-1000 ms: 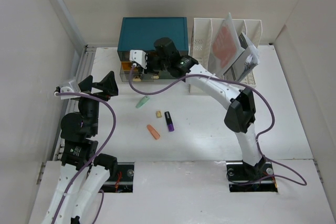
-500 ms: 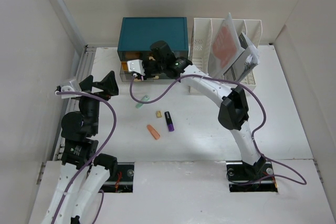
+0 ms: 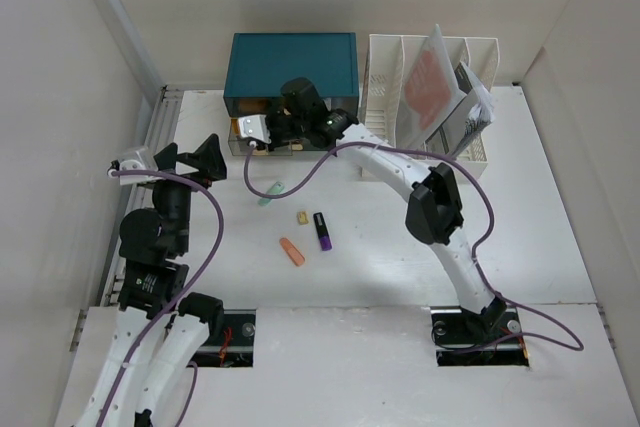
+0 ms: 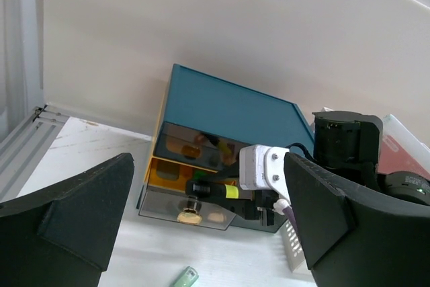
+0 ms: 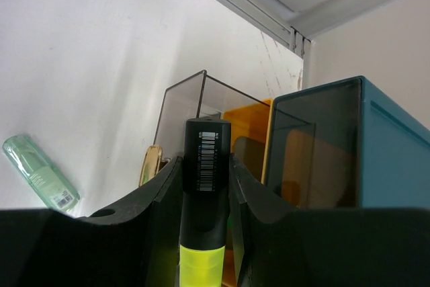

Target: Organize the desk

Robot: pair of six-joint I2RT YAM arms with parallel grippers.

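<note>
R wrist cam shows what top cam hides: R gripper (image 5: 205,174) clamped on yellow highlighter (image 5: 201,263), its black cap at the open smoked drawer (image 5: 181,102) of teal drawer unit (image 3: 292,62), at table's 12 o'clock. R arm stretched toward 11. L gripper (image 3: 188,161) raised at 9, fingers spread, nothing held.

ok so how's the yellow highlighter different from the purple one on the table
The yellow highlighter is clamped in the right tool, pointed at the open drawer. The purple highlighter lies loose on the table, with no tool on it. Their bodies differ in colour, yellow against purple. Both are partly black.
</note>
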